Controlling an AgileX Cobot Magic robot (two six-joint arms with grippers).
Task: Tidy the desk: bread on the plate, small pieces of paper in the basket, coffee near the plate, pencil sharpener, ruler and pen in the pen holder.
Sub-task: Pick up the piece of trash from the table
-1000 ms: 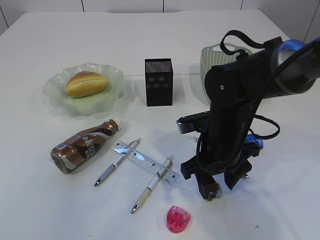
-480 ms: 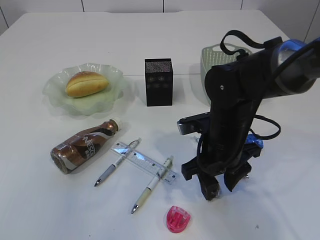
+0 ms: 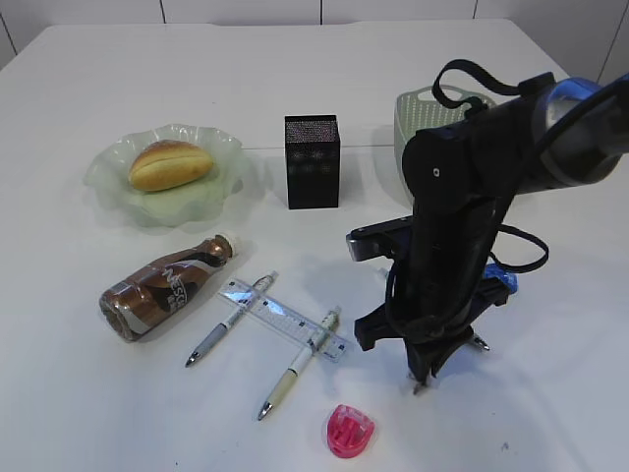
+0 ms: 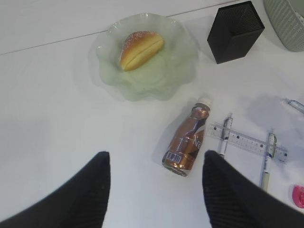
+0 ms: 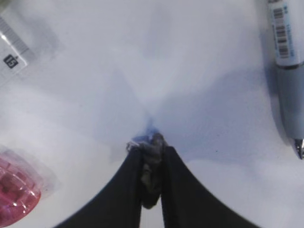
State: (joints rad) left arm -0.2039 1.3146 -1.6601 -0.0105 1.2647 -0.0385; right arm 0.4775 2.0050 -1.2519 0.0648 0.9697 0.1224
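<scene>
Black fingers of the right hand pinch a small scrap of paper on the bench, just right of the ruler. Left of the ruler lies the coffee bottle. Left hand hangs open, empty.

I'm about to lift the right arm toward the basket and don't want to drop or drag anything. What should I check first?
1. Right gripper shut on the scrap: ok, a small grey piece is pinched between the tips.
2. Pen clear of the jaws: ok, it lies apart.
3. Sharpener clear of the jaws: ok, off to the side.
4. Basket ready inside: cannot tell, the arm hides most of it.
5. Left gripper open and empty: ok.
</scene>
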